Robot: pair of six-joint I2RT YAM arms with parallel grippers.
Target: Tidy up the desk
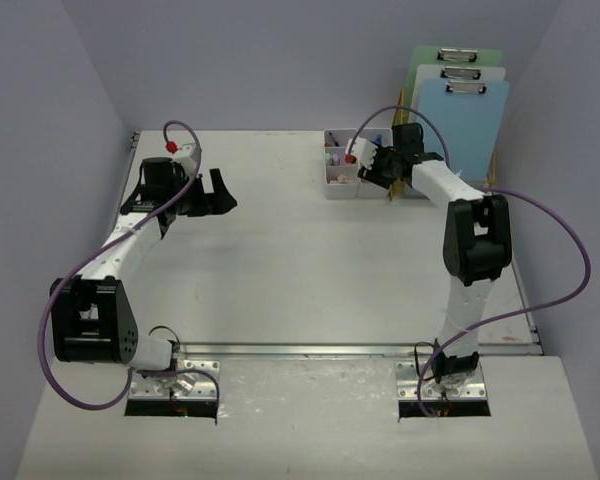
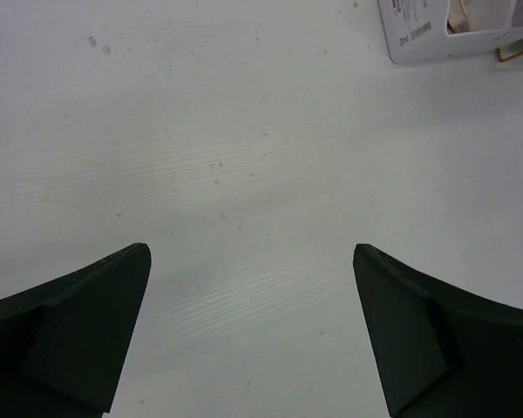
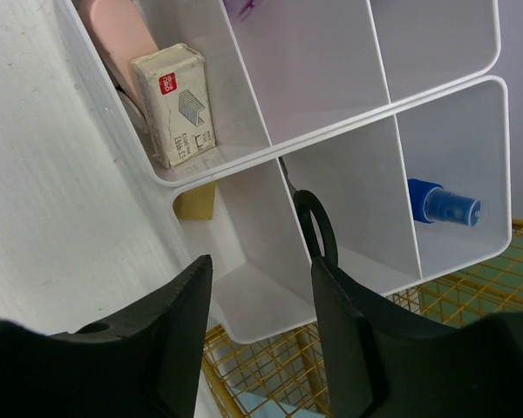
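White desk [image 1: 280, 260] spans the workspace ahead of both arm bases, w/ metal rail [image 1: 360, 350] on its near edge.

L gripper [image 2: 253, 252]: jaws wide apart, empty, over desk surface at left-centre.

R gripper [image 3: 260, 266]: far right, above a compartment of white organizer [image 3: 244, 305]. Jaws apart, not clamped on anything.

Black loop [image 3: 318, 228] stands against the divider, just beside one finger. Poss. scissor handle, view too tight to confirm.

Blue spray bottle [image 3: 444, 207] lies in next compartment. Staples box [image 3: 176, 103] upright in adjoining organizer.

Gold wire rack [image 3: 471, 292] just beside organizers; clipboards [image 1: 465, 105] upright in it.
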